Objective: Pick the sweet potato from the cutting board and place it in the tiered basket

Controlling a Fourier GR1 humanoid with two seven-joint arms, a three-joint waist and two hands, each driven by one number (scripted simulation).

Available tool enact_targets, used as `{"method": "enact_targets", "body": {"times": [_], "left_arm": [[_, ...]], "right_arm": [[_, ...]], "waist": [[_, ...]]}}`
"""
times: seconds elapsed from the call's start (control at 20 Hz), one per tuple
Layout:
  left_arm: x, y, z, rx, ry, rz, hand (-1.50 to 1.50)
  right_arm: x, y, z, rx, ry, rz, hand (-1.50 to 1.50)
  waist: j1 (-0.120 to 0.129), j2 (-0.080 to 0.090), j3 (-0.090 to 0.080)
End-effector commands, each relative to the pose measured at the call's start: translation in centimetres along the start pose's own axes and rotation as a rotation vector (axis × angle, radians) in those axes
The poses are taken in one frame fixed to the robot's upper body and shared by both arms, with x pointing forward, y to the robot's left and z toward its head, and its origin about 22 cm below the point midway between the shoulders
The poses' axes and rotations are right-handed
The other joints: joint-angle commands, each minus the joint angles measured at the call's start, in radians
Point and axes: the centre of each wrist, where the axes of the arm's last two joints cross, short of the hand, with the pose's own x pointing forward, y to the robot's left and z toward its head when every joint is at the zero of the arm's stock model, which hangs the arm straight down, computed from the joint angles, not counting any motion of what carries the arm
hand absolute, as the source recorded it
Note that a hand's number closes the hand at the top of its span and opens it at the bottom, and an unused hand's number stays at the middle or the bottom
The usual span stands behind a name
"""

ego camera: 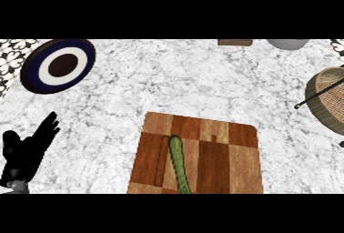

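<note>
1. Still at the very start: nothing lifted, nothing carried.
2. On the white-and-grey marbled counter [201, 77], a brown patchwork wooden cutting board [215, 159], low in the middle of the head view, running off the lower edge.
3. Lying lengthwise on the board's left half, a long, thin, green, slightly curved vegetable [179, 164], its lower end cut off by the view's edge (green rather than the expected sweet-potato colour, yet the only item on the board, so probably the thing to pick).
4. Left hand [27, 148] at the lower left edge, black, fingers straight and pointing up, released and resting, well apart from the board, grasping nothing.
5. Right hand nowhere in view.
6. Woven tan tiered basket with a dark metal frame [326, 98] at the right edge, only partly visible, well apart from the board.
7. Also present: a dark blue round plate with a white ring and brown centre [58, 65] at upper left, and a grey bowl [289, 43] at the top edge.
8. Next move, as a judgement: reach to the board, close fingers around the vegetable's middle, lift, then carry rightward to the basket.
</note>
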Motion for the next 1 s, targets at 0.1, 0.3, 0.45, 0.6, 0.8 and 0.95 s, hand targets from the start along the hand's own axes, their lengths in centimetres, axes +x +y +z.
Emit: {"method": "enact_targets", "body": {"times": [0.1,0.3,0.45,0.6,0.8,0.95], "left_arm": [[-0.3,1.4,-0.2,0.016,0.009,0.007,0.00],[1.8,0.6,0.3,-0.005,-0.012,-0.006,0.00],[1.8,1.0,0.1,0.015,0.001,0.006,0.00],[0.7,-0.2,-0.3,0.005,-0.005,0.010,0.00],[-0.5,-0.1,1.0,-0.008,-0.012,0.001,0.00],[0.1,-1.0,-0.1,0.001,-0.002,0.010,0.00]], "right_arm": [[-1.2,-1.5,-1.3,0.034,-0.086,0.066,1.50],[-2.0,-3.4,-2.6,0.092,-0.092,0.161,1.50],[-2.6,0.1,-1.6,0.146,-0.079,0.160,1.50],[-1.7,1.1,-0.9,0.299,0.053,0.118,1.50],[-4.7,0.2,-2.7,0.483,0.181,0.137,-1.50],[-5.8,4.4,-1.1,0.498,0.286,0.161,-1.50]], "waist": [[-0.012,-0.005,0.000],[0.012,0.000,0.001],[-0.002,-0.002,0.001],[0.002,0.002,0.001],[0.016,0.003,0.001],[0.000,0.005,0.002]]}}
